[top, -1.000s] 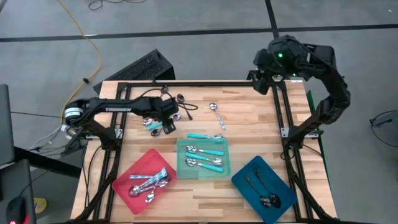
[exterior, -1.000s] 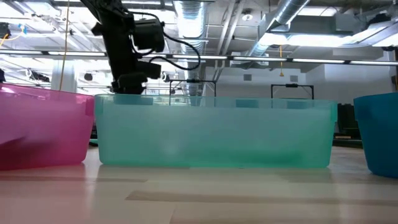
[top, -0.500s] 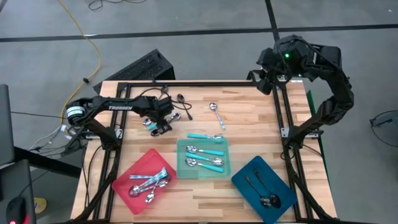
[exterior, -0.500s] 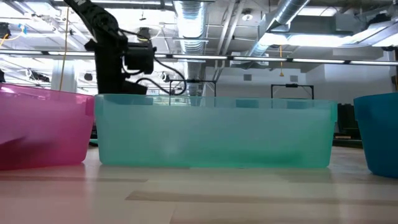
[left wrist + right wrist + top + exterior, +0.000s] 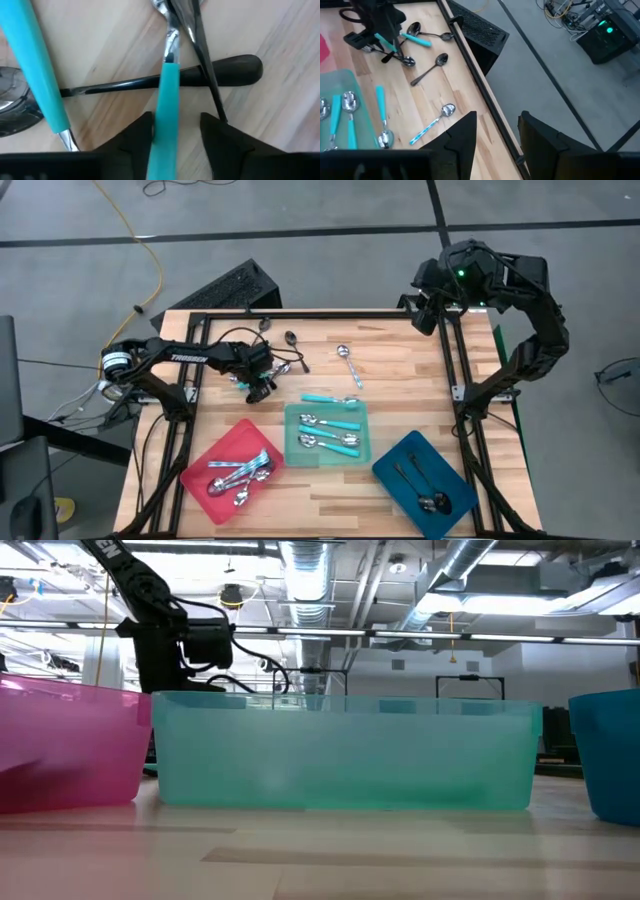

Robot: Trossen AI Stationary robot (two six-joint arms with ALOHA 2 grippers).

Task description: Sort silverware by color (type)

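Note:
A heap of silverware lies at the table's far left (image 5: 272,363). It holds turquoise-handled spoons and black spoons. In the left wrist view one turquoise handle (image 5: 169,100) lies across a black spoon (image 5: 235,69), and another turquoise-handled spoon (image 5: 42,75) lies beside it. My left gripper (image 5: 258,387) points down over the heap, open, with a finger on either side of that handle (image 5: 175,122). My right gripper (image 5: 495,135) hangs open and empty, high over the table's far right corner (image 5: 440,280). My left gripper comes from above, with its fingers across the turquoise handle. One finger (image 5: 142,134) lies close against the handle's side (image 5: 162,127) and the other stands apart from it. Whether the near finger touches it I cannot tell. The spoon lies flat on the heap.
The red tray (image 5: 215,448), teal tray (image 5: 295,412) and blue tray (image 5: 392,460) stand along the near side, each with spoons in it. Loose on the wood are a black spoon (image 5: 292,342), a silver-bowled spoon (image 5: 348,365) and a turquoise-handled spoon (image 5: 328,398).
My left gripper has sunk toward the heap of spoons and drifted a little toward the table's left and near edges.

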